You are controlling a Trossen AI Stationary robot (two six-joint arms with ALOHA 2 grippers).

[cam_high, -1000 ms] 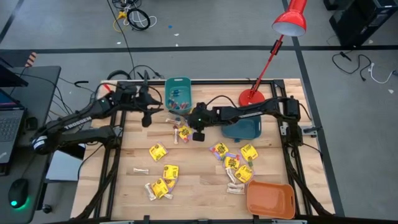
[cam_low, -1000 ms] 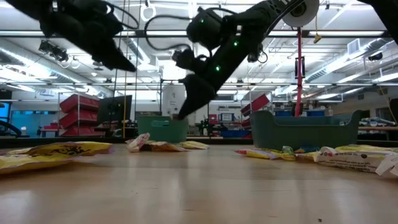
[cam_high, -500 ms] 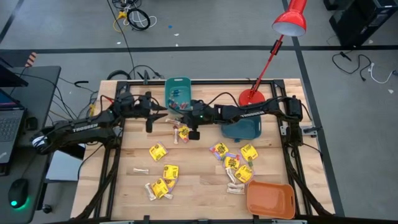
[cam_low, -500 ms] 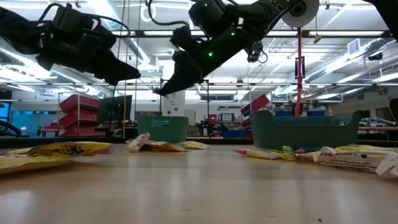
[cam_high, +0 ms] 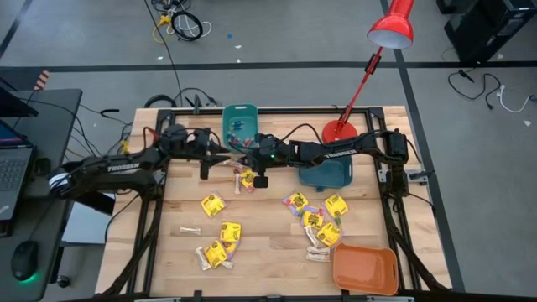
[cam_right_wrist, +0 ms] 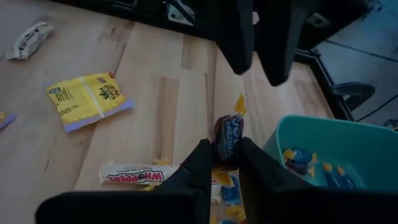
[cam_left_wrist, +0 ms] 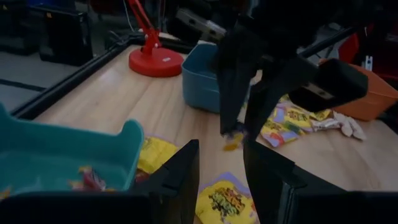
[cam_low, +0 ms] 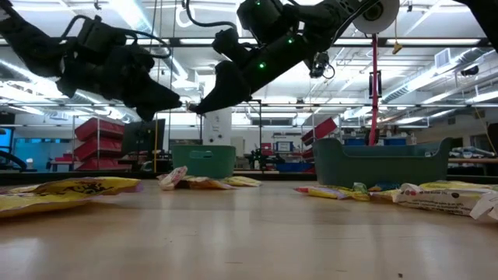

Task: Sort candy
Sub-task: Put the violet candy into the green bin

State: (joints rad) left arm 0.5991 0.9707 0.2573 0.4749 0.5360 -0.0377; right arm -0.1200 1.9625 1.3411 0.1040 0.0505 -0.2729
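My right gripper hangs above the table beside the teal bin, shut on a small dark-wrapped candy. My left gripper faces it from the table's left, open. Its fingertips stand just short of the candy and touch nothing. In the low view the two grippers nearly meet tip to tip. Small bright pieces lie in the teal bin. Yellow packets and pale sticks lie flat on the wood. My right gripper pinches the small candy's dark middle between its two fingertips. An orange twist end sticks out past them. The fingers slant down toward the table's left. The candy is lifted clear of the table.
A dark blue-green bin sits under the right arm and an orange bin at the near right corner. A red lamp's base stands at the far edge. More packets lie in the near middle.
My right gripper has risen from the table by the teal bin with the candy and tipped toward level. My left gripper has come down, turned from pointing at the table to pointing at the right gripper, and closed in on the candy.
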